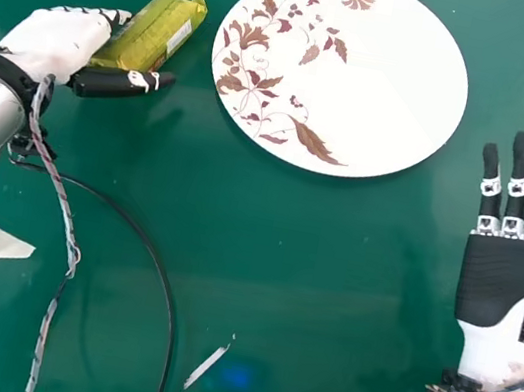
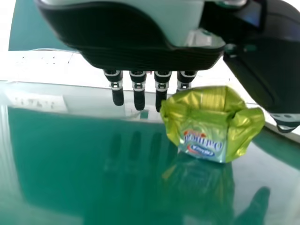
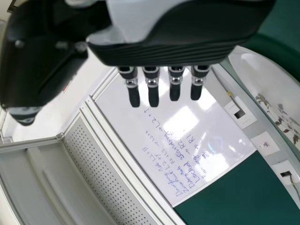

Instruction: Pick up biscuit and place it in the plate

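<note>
In the head view, my left hand (image 1: 61, 39) is at the upper left, palm sideways, with the yellow-green biscuit packet (image 1: 154, 33) between its fingers and thumb. Seen from the left wrist, the hand (image 2: 136, 51) has its fingers straight and the thumb apart, and the biscuit packet (image 2: 204, 124) stands on the shiny table in the space between them. The white plate (image 1: 383, 85) with brown leaf print lies to the packet's right. My right hand (image 1: 506, 280) rests palm up at the right side with fingers straight.
Dark cables cross the green table (image 1: 267, 227) near the left arm and at the bottom. A small white scrap (image 1: 205, 367) lies near the front. In the right wrist view stands a whiteboard (image 3: 178, 136) with handwriting.
</note>
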### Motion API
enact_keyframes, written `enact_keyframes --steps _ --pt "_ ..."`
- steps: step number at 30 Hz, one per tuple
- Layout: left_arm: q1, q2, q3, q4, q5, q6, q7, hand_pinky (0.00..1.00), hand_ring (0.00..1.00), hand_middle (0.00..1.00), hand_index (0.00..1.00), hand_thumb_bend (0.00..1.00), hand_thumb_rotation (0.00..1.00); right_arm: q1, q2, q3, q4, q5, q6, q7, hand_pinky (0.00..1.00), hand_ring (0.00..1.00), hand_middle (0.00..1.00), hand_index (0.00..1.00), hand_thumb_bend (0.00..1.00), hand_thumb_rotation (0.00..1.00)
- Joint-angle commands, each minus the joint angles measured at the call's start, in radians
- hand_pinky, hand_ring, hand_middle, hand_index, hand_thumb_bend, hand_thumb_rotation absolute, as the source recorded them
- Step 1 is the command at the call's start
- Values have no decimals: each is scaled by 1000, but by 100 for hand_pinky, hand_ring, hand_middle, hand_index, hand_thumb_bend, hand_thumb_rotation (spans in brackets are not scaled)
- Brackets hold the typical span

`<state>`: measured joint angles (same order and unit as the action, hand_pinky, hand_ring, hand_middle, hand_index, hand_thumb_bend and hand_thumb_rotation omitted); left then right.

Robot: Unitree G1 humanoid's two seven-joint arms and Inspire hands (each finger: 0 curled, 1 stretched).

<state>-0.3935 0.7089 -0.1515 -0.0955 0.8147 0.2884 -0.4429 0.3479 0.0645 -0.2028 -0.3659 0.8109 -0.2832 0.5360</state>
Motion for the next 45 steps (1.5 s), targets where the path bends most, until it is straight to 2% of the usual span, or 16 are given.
enact_keyframes --steps 1,14,26,40,43,45 --pt "-8 -7 -19 15 18 11 -5 100 100 100 99 100 79 16 3 -7 -4 5 -2 7 100 100 100 98 100 48" --pt "-23 -19 -53 101 18 -2 57 100 100 100 100 100 79 18 -5 -6 -12 0 1 -2 100 100 100 95 100 46" --pt "-65 -36 -95 172 37 23 48 100 100 100 100 100 77 14 -16 -10 -12 3 5 4 100 100 100 96 100 47" --pt "-90 -36 -114 222 49 13 63 100 98 100 100 100 67 12 -9 -11 -20 -28 2 -26 100 100 100 95 100 47" --pt "-98 -35 -122 232 52 20 55 98 95 100 100 100 61 12 -17 -12 -22 -2 17 -18 100 100 100 95 100 47" --pt "-102 -35 -126 235 54 23 52 94 91 99 100 100 55 13 -19 -13 -26 19 31 -18 100 100 100 94 100 47"
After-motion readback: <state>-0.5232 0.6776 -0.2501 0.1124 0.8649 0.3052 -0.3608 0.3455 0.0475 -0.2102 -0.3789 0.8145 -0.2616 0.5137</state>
